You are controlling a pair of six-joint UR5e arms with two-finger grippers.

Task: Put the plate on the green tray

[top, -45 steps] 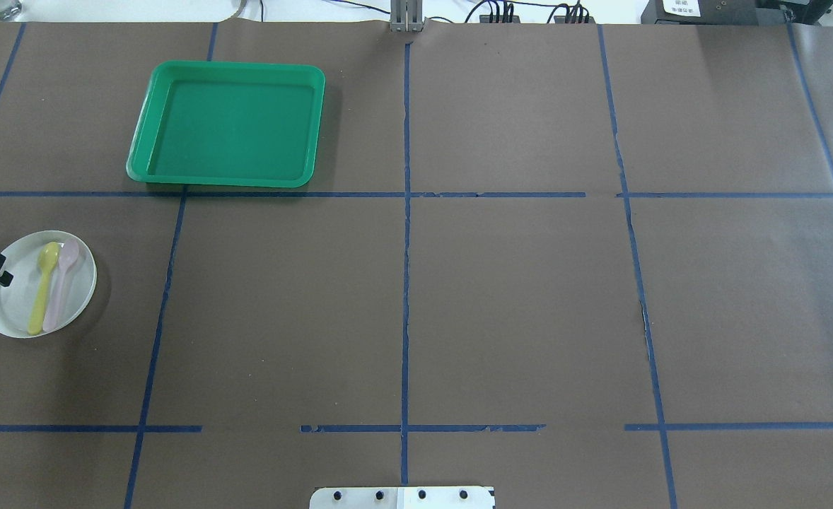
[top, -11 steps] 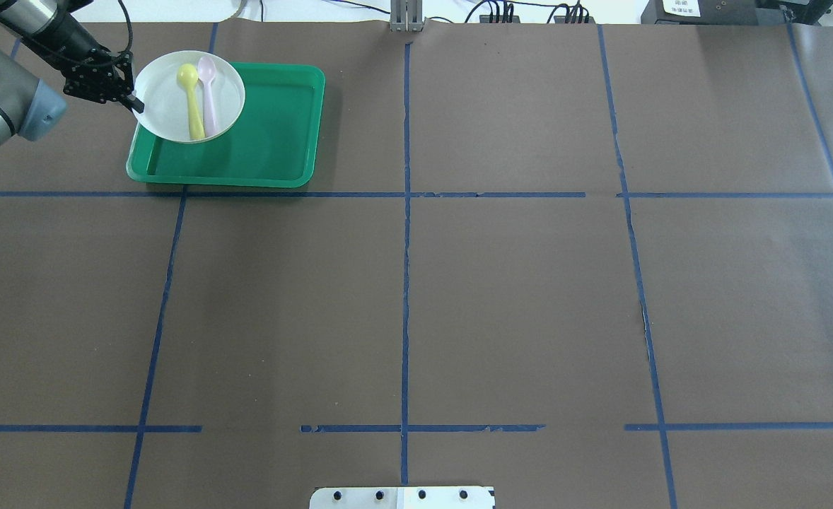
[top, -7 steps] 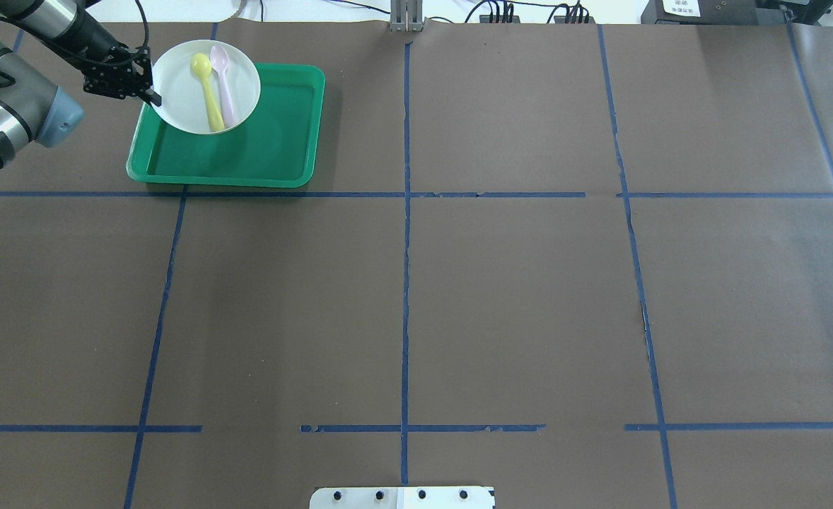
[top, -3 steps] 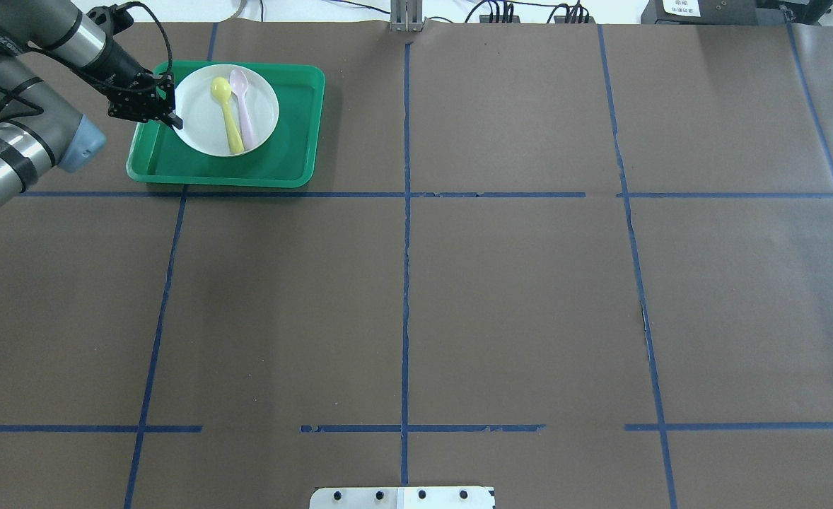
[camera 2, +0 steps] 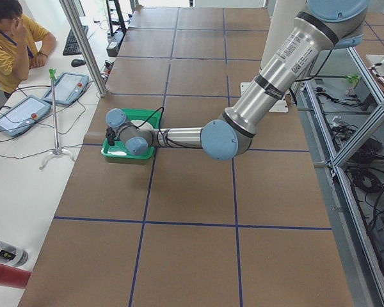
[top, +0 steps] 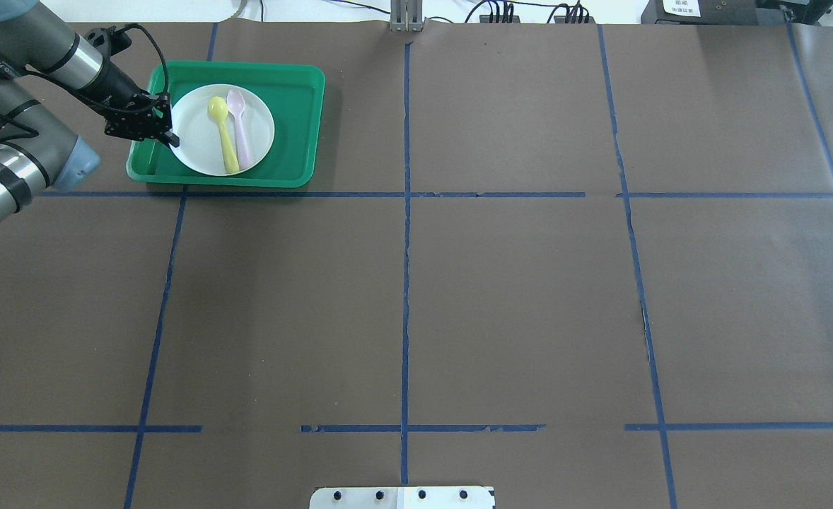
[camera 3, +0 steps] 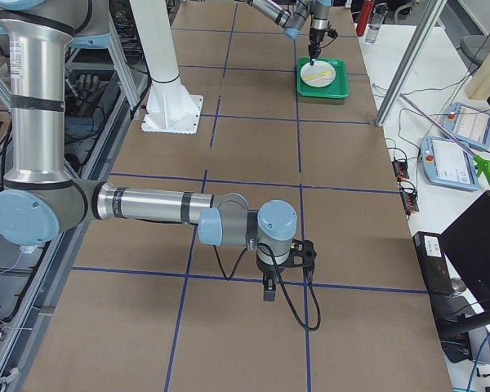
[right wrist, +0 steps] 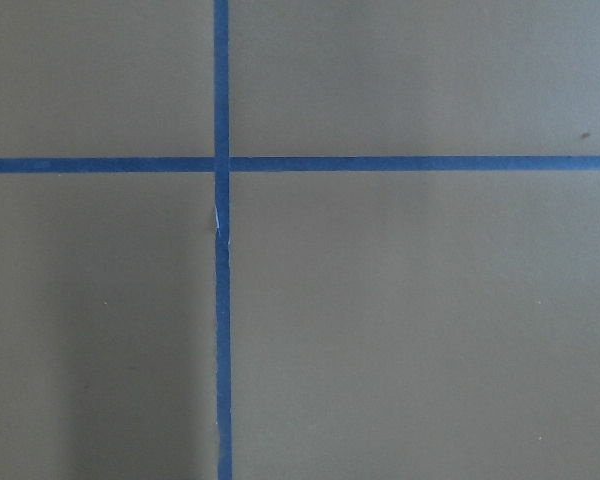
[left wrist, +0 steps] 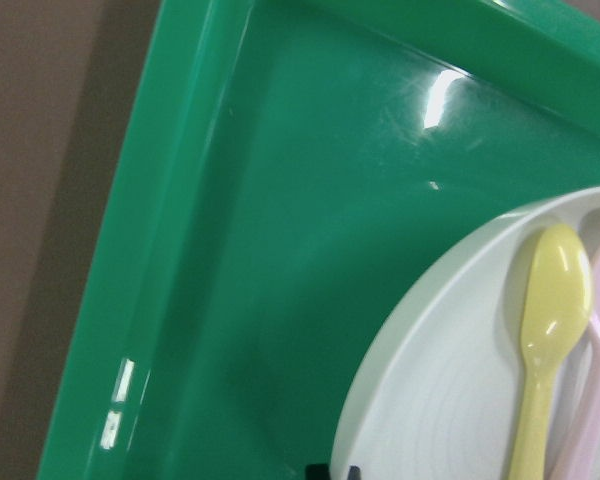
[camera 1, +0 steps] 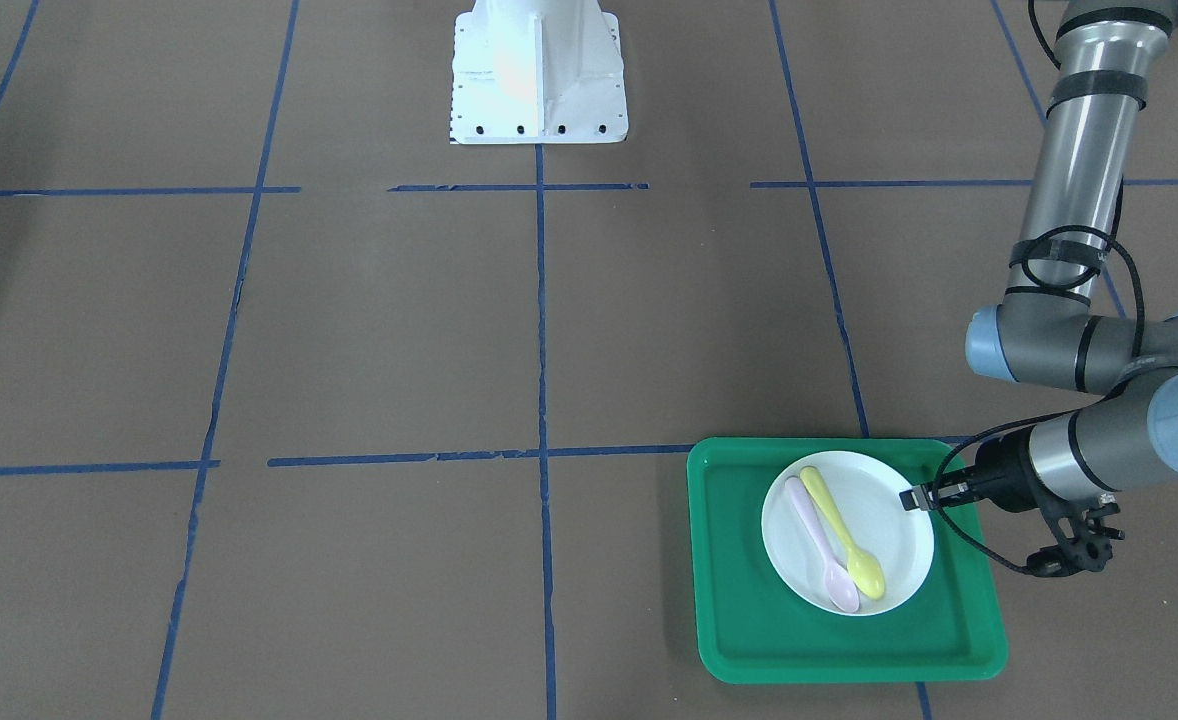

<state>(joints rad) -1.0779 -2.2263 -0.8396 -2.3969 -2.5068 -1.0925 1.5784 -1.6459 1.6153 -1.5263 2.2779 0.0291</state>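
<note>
A white plate (top: 194, 134) with a yellow spoon (top: 224, 138) and a pink spoon (top: 238, 127) on it lies inside the green tray (top: 289, 127), about in its middle. I cannot tell whether it rests on the tray floor. My left gripper (top: 171, 139) is shut on the plate's left rim. In the front view the gripper (camera 1: 911, 497) grips the plate (camera 1: 899, 545) over the tray (camera 1: 739, 560). The left wrist view shows the plate (left wrist: 450, 400) and the tray (left wrist: 280, 250) close up. My right gripper (camera 3: 269, 292) shows only in the exterior right view, low over the table; I cannot tell its state.
The table is brown paper with blue tape lines (top: 406, 212). The robot base (camera 1: 537, 70) stands at the middle of the near edge. An operator (camera 2: 13, 45) sits beyond the far edge with teach pendants (camera 2: 70, 86) beside the tray's end.
My left gripper carried the plate with both spoons from the table's left side up over the tray, then rightward and down into it.
</note>
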